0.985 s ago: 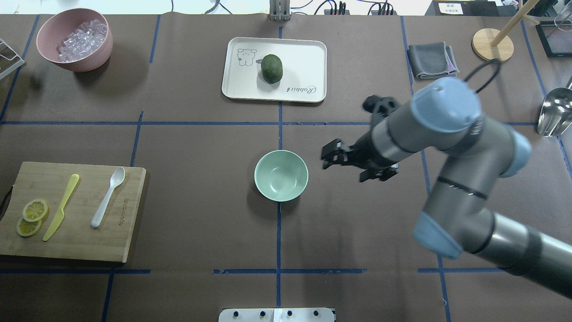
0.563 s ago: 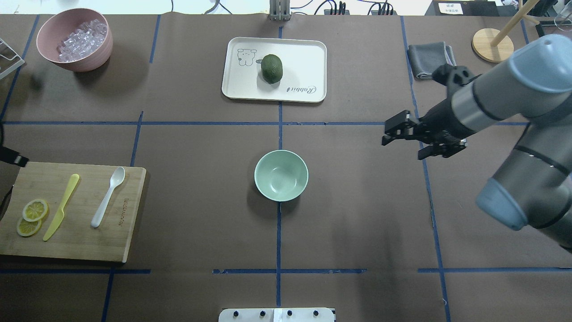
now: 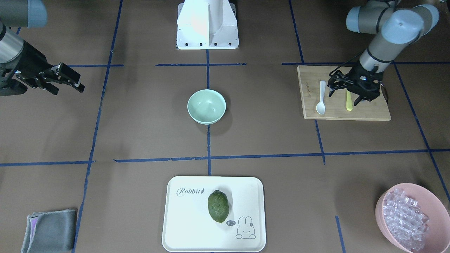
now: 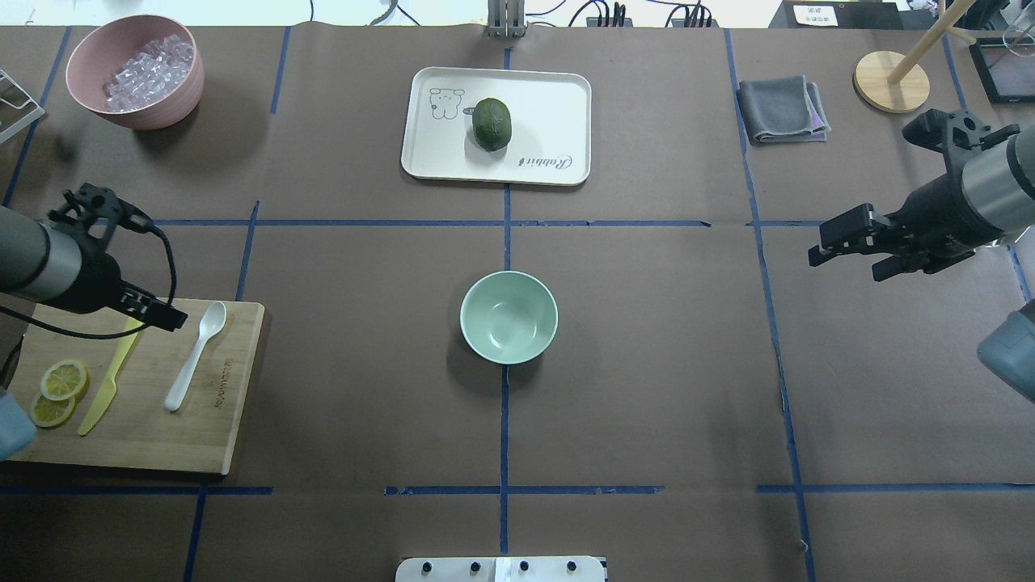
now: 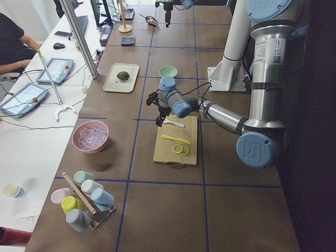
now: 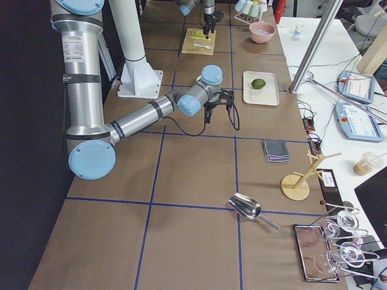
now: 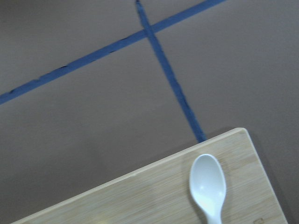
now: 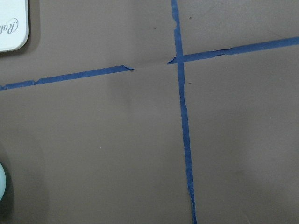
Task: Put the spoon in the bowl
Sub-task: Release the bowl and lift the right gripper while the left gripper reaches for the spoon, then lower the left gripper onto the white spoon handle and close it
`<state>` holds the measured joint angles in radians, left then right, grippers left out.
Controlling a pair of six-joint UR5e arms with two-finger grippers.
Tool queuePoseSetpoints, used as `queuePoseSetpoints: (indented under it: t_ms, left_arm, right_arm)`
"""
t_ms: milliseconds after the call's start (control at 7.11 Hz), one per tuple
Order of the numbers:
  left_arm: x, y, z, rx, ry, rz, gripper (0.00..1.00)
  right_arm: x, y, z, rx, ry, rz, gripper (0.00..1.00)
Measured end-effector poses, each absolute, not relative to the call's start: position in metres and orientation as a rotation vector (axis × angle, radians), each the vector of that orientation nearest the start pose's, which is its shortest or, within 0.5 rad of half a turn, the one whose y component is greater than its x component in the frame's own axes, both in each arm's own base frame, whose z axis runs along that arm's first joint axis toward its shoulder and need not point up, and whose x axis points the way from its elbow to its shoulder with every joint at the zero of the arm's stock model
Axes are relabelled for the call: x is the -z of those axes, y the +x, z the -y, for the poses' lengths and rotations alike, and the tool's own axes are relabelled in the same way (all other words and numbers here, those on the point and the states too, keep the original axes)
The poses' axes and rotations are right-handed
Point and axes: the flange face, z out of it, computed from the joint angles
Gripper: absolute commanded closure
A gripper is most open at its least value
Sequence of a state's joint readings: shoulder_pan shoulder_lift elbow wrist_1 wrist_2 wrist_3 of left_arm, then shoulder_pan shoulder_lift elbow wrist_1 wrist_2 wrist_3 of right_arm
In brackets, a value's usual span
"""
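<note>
**White spoon (image 3: 321, 102) lies on cutting board (image 3: 369, 113), bowl (image 3: 206, 106) well apart**

Front view: the left gripper (image 3: 344, 98) hangs over the cutting board just beside the spoon, jaws wide. Overhead: the bowl sits mid-table, and the right gripper (image 4: 845, 246), also spread wide, hovers far right.

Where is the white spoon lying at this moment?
In the overhead view, the spoon lies on the cutting board at the left, just right of the yellow knife.
</note>
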<state>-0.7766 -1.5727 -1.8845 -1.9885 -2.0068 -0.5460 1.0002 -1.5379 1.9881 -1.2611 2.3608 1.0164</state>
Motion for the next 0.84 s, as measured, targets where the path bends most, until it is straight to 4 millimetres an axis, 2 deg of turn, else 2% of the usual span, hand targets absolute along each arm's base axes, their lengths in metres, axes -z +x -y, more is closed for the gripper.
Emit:
queuePoseSetpoints:
  t_ms: [281, 563, 844]
  left_arm:
    - [-0.466, 0.331, 0.408, -0.434, 0.322, -0.751, 0.15]
    - [-0.469, 0.342, 0.404, -0.446, 0.309, -0.747, 0.24]
    - [-0.471, 0.345, 0.400, -0.434, 0.260, -0.778, 0.24]
  right_arm:
    - [-0.405, -0.206, 0.446, -0.109, -0.023, 1.025, 0.00]
    - [-0.407, -0.206, 0.447, -0.110, -0.022, 1.022, 0.00]
    - [-0.406, -0.207, 0.447, -0.109, -0.019, 1.021, 0.00]
